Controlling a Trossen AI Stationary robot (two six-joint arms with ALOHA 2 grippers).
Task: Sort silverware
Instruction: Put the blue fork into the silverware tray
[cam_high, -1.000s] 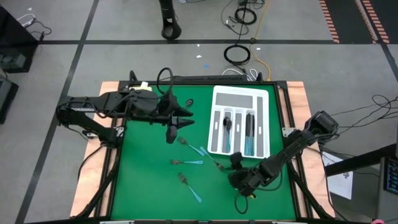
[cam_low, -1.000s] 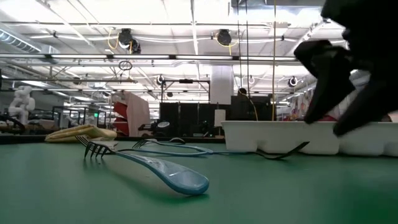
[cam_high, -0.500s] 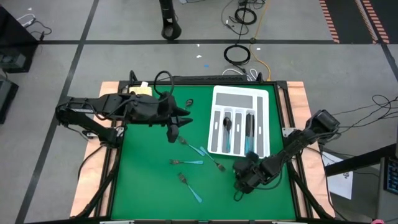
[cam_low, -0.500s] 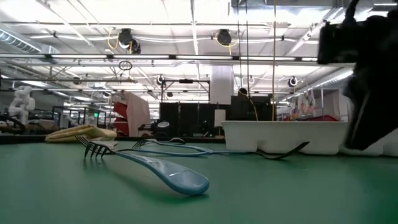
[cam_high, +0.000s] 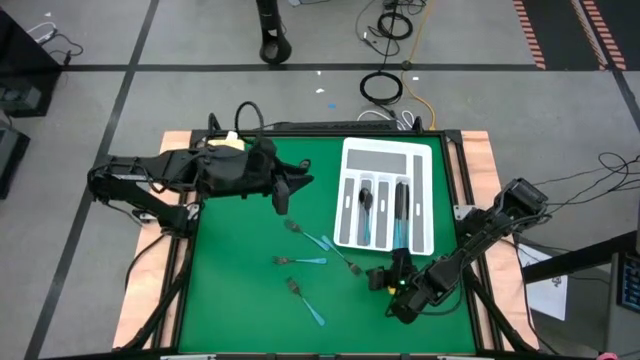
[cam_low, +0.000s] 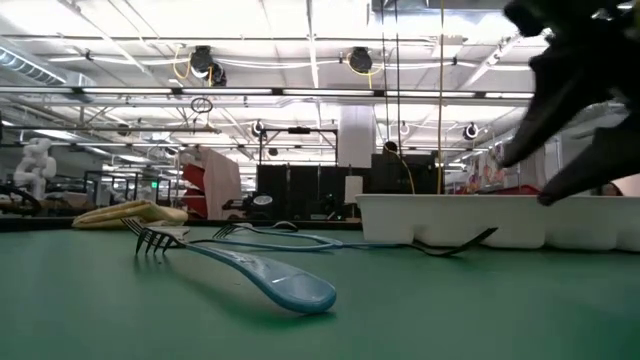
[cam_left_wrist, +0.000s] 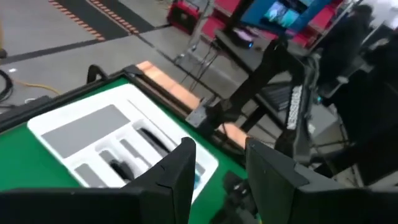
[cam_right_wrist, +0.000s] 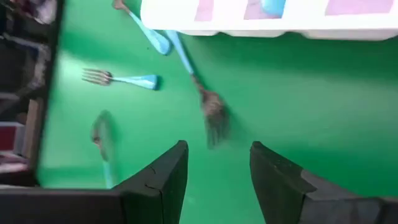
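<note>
The right gripper (cam_high: 385, 282) hovers with fingers parted and empty, just beside the nearest of 4 teal-handled, dark-headed forks (cam_high: 344, 262) lying flat on the green mat (cam_high: 230, 300). That fork's long axis runs diagonally (tines toward the gripper). The left gripper (cam_high: 285, 195) waits apart, likewise open.

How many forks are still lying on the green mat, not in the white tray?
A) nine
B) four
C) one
B, because the high view shows four forks on the green mat: one, another, a third and a fourth, all outside the white tray.
</note>
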